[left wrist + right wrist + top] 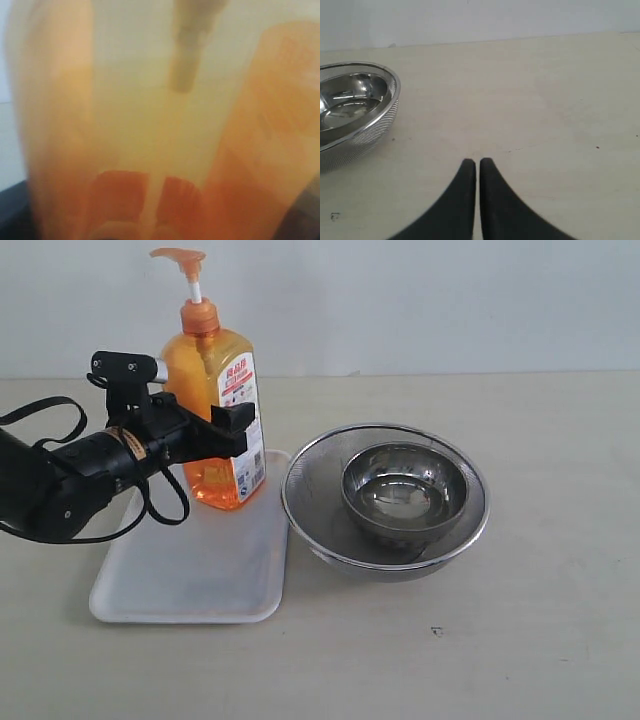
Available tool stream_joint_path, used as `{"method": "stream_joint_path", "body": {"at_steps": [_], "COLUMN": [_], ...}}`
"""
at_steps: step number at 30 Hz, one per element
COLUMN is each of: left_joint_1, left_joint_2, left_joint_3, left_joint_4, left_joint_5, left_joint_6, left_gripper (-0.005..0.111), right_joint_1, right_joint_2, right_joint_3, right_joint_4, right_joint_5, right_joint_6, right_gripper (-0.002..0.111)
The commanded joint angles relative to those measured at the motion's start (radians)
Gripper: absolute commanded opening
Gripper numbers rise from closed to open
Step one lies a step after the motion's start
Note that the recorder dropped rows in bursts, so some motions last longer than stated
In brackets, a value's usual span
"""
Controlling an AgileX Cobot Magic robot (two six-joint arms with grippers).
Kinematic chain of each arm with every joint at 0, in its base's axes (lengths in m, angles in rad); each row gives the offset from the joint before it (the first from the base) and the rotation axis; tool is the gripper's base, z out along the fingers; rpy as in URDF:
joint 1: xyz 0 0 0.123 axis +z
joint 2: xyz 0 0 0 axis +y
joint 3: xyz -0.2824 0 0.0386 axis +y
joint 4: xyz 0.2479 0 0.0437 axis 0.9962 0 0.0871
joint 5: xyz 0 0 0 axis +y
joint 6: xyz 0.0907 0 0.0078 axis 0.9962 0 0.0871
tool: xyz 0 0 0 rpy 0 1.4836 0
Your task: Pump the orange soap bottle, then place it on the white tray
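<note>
**Bottle upright on tray, left gripper around it**

The orange soap bottle (200,375) is seen standing upright on the white tray (190,580), at the tray's 1 o'clock corner in the exterior view. The left gripper (222,427) is set around the bottle's body from 9 o'clock. Whether its jaws are pressed on the bottle cannot be told. The right gripper (477,164) is held closed and empty, fingertips together, over the table (520,620). A steel bowl (405,490) is nested in a mesh bowl (318,480) at the tray's 3 o'clock.
</note>
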Motion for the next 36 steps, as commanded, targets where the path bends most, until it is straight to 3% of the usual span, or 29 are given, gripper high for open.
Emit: {"method": "stream_joint_path", "body": {"at_steps": [1,9,21,27,32,36], "left_joint_1": [-0.008,-0.008,-0.008,-0.012,-0.057,-0.127], "left_joint_2": [0.003,-0.007,-0.175,-0.223,-0.223,-0.223], "left_joint_3": [-0.002,0.003,0.102,0.186,0.253,0.300], "left_joint_4": [0.026,0.026,-0.017,-0.039,-0.120,-0.305], "left_joint_5": [0.024,0.023,0.084,0.003,-0.106,-0.163], "left_joint_6": [-0.005,-0.078,-0.019,0.005,0.090,0.221], "left_gripper": [0.006,0.005,0.005,0.005,0.005,0.005], "right_joint_1": [0.000,0.000,0.000,0.000,0.000,0.000], "right_joint_2": [-0.005,-0.005,-0.005,-0.005,-0.005,-0.005], "right_joint_3": [0.000,0.000,0.000,0.000,0.000,0.000], "right_joint_4": [-0.007,-0.007,-0.007,-0.007,-0.007,-0.007], "right_joint_5": [-0.012,-0.012,-0.014,-0.014,-0.014,-0.014], "right_joint_6": [-0.002,-0.002,-0.002,-0.002,-0.002,-0.002], "right_gripper": [0.000,0.000,0.000,0.000,0.000,0.000]}}
